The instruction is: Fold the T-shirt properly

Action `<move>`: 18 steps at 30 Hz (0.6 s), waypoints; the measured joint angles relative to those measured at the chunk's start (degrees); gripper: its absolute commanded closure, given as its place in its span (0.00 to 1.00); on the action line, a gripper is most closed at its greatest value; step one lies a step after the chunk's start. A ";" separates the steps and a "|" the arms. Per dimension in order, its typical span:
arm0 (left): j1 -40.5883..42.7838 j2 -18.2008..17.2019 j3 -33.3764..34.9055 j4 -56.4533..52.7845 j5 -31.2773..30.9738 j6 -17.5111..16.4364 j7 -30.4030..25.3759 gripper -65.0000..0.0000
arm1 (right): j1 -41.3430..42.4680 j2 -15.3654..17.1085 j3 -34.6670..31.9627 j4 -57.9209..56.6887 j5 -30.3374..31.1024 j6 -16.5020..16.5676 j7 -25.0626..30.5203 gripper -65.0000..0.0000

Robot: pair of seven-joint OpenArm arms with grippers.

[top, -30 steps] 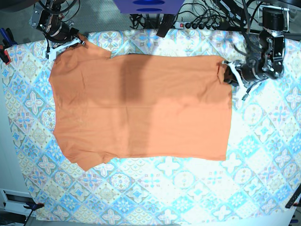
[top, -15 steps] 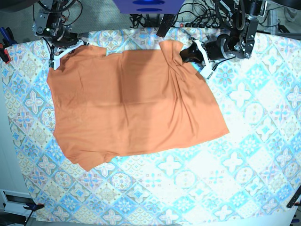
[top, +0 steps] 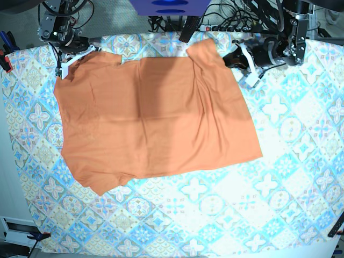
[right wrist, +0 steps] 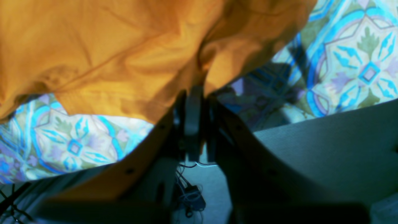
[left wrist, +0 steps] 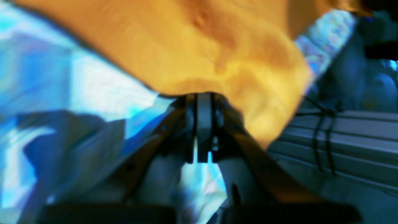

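Note:
The orange T-shirt [top: 156, 118] lies mostly flat on the patterned tablecloth [top: 279, 183], its right side slanting up toward the back edge. My left gripper [top: 230, 59] is at the back right, shut on the shirt's raised corner. In the left wrist view its jaws [left wrist: 203, 98] pinch orange fabric [left wrist: 192, 46]. My right gripper [top: 78, 58] is at the back left, shut on the shirt near the sleeve. The right wrist view shows those jaws [right wrist: 194, 91] closed on a fold of the T-shirt [right wrist: 108, 56].
Cables and a power strip [top: 226, 27] run along the table's back edge, beside a blue object [top: 169, 6]. The tablecloth's left edge [top: 11, 134] drops off to the floor. Open tablecloth fills the front and right.
The left gripper has dragged the shirt's right corner from the right edge toward the back middle, then a little right again. The right gripper has scarcely moved.

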 measured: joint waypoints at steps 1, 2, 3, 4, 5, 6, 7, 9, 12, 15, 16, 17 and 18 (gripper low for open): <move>0.24 0.00 -1.68 0.00 0.07 0.00 0.20 1.00 | -0.02 0.02 0.00 0.00 0.02 0.00 0.00 0.98; 0.33 -0.20 -2.73 -0.02 0.46 0.00 0.22 1.00 | -0.02 0.04 0.02 0.00 0.00 -0.02 0.04 0.98; 0.33 -0.48 -3.43 -0.02 0.57 0.00 0.63 1.00 | -0.07 0.02 0.02 0.02 -0.02 -0.04 0.00 0.98; 0.33 -0.94 -3.82 -0.02 0.83 0.00 0.68 1.00 | -0.07 0.02 0.00 0.04 0.00 -0.02 -0.02 0.98; 0.28 -1.38 -4.00 -0.02 0.87 0.00 0.72 1.00 | -0.02 -0.04 -0.15 0.04 0.00 -0.02 0.02 0.98; 0.28 -1.77 -4.13 -0.02 1.16 0.00 0.70 1.00 | 0.07 -0.07 -0.20 0.04 0.02 -0.02 0.02 0.98; 0.31 -2.05 -4.31 -0.02 1.25 0.00 0.70 1.00 | 0.11 -0.04 -0.20 0.04 0.02 -0.02 0.02 0.98; 0.33 -2.27 -4.48 0.00 1.27 0.00 0.66 1.00 | 0.07 0.00 -0.20 0.04 0.00 -0.02 0.00 0.98; 0.72 -3.28 -5.55 3.58 4.46 0.11 2.64 1.00 | 0.11 0.02 -0.20 0.04 0.02 -0.02 0.02 0.98; 2.36 -4.92 -10.97 6.75 7.80 2.93 6.71 1.00 | 0.07 0.07 -0.20 0.04 -0.04 -0.04 0.02 0.98; 2.86 -5.68 -12.55 7.91 9.38 3.63 9.42 1.00 | 0.09 0.04 -0.20 0.04 -0.02 -0.04 0.02 0.98; 3.21 -6.36 -13.20 8.92 10.60 3.89 11.41 1.00 | 0.09 0.00 -0.22 0.04 0.00 -0.02 0.04 0.98; 3.45 -6.73 -13.38 10.12 11.91 4.70 13.18 1.00 | 0.07 -0.04 -0.28 0.04 0.02 -0.02 0.00 0.98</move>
